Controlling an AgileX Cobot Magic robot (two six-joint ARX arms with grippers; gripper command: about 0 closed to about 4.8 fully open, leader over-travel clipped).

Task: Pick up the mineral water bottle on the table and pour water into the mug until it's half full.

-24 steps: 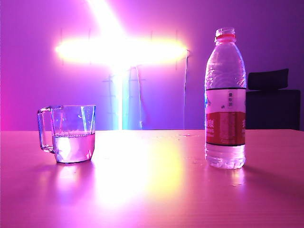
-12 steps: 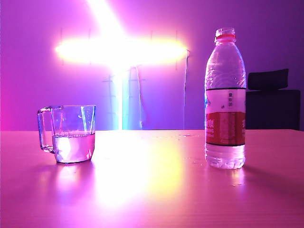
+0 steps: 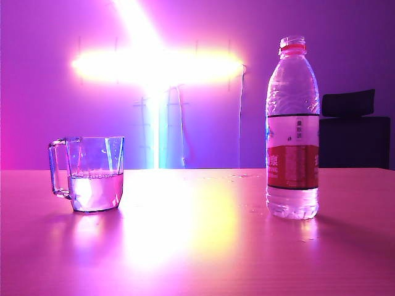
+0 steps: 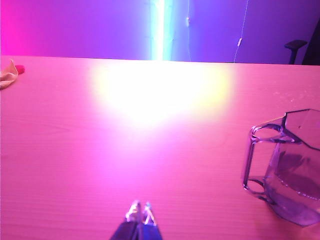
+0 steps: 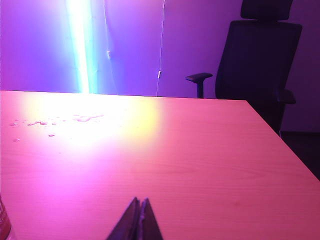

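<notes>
Mineral water bottle [image 3: 292, 129] upright, uncapped, on right of table [image 3: 197, 246]. Mug [image 3: 89, 174] w/ water [image 3: 95, 192] approx half up, on left, well apart from bottle. Left gripper [image 4: 139, 212] low over table near mug, tips pressed together, empty. Right gripper [image 5: 138, 206] likewise closed, empty. Spilled droplets [image 5: 55, 121] toward far table edge.

Table [image 3: 197, 246] — mug [image 3: 92, 176] left, mineral water bottle [image 3: 292, 129] right.
</notes>
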